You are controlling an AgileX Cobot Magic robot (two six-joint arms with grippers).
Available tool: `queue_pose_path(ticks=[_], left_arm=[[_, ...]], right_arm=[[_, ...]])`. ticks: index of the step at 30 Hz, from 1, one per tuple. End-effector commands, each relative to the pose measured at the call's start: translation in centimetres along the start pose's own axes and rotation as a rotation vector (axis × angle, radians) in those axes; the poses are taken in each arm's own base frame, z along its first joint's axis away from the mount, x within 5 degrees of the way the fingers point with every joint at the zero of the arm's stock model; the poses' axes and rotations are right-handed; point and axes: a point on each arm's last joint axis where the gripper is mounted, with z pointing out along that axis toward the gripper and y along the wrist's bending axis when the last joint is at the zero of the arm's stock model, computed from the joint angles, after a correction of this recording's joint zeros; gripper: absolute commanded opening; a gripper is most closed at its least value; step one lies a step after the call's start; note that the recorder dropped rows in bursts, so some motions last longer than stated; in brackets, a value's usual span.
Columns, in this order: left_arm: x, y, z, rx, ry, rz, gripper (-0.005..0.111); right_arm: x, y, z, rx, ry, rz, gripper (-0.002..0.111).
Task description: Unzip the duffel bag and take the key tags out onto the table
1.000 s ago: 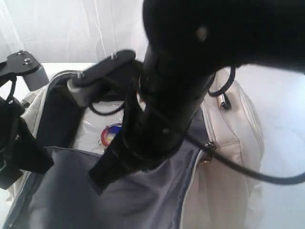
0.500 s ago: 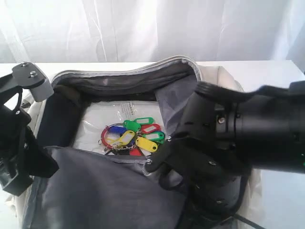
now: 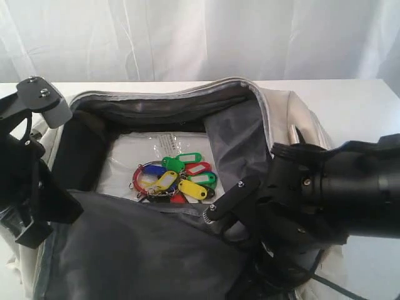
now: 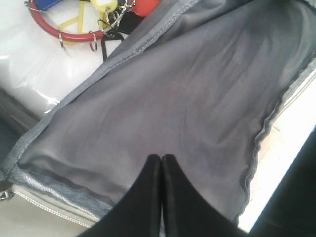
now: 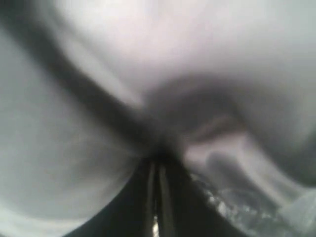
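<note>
Left gripper is closed, tips together over the grey lining flap. Right gripper is closed too; the blur hides what it touches. The duffel bag gapes unzipped on the middle of the table, with the key tags inside on a clear packet.

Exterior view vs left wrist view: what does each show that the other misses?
Exterior only: the whole duffel bag lying open on the table, the green ones among the key tags, the right arm. Left wrist only: a close view of the left gripper, jaws shut together, in front of the grey lining flap. Both: the key tags' red ring and that lining flap.
</note>
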Motion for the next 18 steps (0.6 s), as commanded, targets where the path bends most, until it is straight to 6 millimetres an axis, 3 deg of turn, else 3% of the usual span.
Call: queue_pose_path(ticks=[1,9,12,14,16,18], left_arm=[[0.1,0.0,0.3,0.022,0.007,-0.015,0.000],[-0.1,0.2,1.3,0.050,0.025,-0.044,0.000],[-0.2,0.3,1.3,0.049,0.017,-0.048,0.000],[-0.3,0.3,1.2,0.044,0.007,-0.047,0.000],[-1.5,0.0,0.4,0.072,-0.055,-0.077,0.000],[-4.0,0.2,-1.5,0.044,-0.170,-0.096,0.000]], right_arm=[[-0.7,-2.0,2.1,0.042,0.017,0.065,0.000],[-1.5,-5.2,3.7,0.022,0.000,0.201,0.000],[-1.3,-5.4,3.4,0.004,0.013,0.219,0.000],[-1.0,-5.3,1.5,-0.066,-0.035,0.217,0.000],[-0.2,-5.9,-2.1,-0.096,-0.150,0.230,0.000],[2.1,-7.0,-6.7,-0.098,-0.272,0.253,0.000]])
